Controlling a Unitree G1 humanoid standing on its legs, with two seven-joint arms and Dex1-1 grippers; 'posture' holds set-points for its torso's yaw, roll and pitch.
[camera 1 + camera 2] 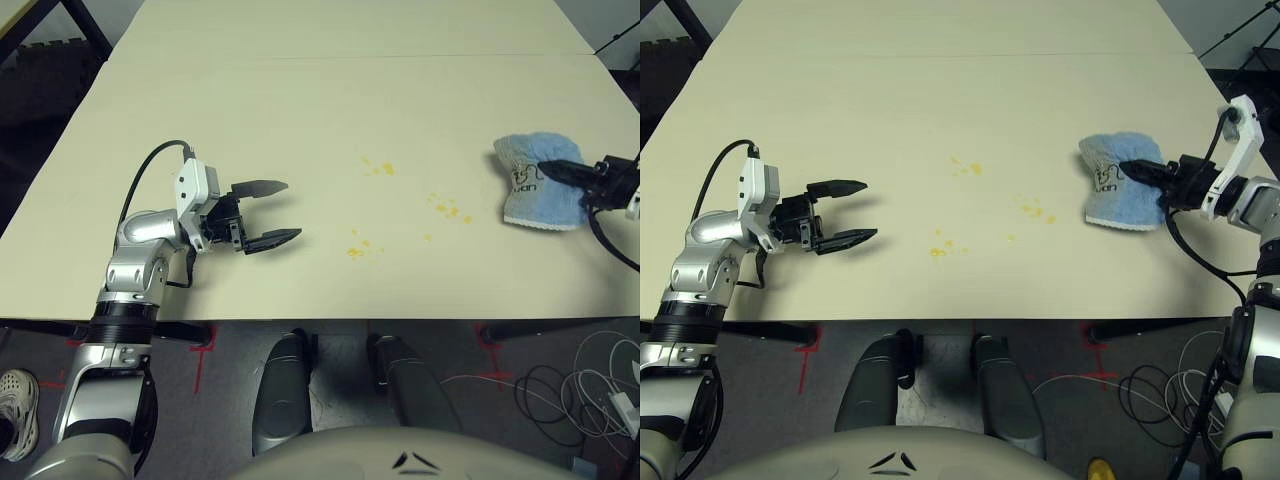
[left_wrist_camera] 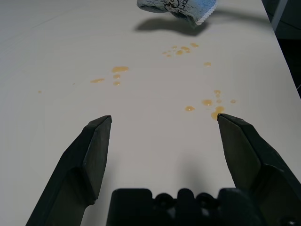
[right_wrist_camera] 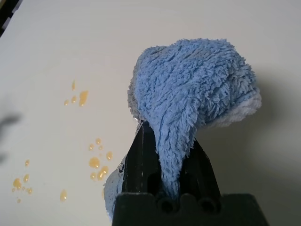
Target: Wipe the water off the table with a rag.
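On your right side of the worktop (image 1: 300, 110), the right gripper (image 1: 1137, 172) is clamped on the rag (image 1: 1122, 195), which sits bunched near the right edge with its white lettered patch facing the centre. Your right wrist view shows what the head views do not: a fold of the blue pile pinched up between the two black fingers (image 3: 141, 160), the rest of the cloth mounded beyond them. The water (image 1: 448, 209) lies in three loose yellow-orange clusters between the two arms, the nearest one just beside the rag. Over on your left, the left gripper (image 1: 272, 212) hovers with its jaws spread wide, holding nothing; your left wrist view looks along them at droplets just past the fingertips (image 2: 101, 129) and the rag farther off.
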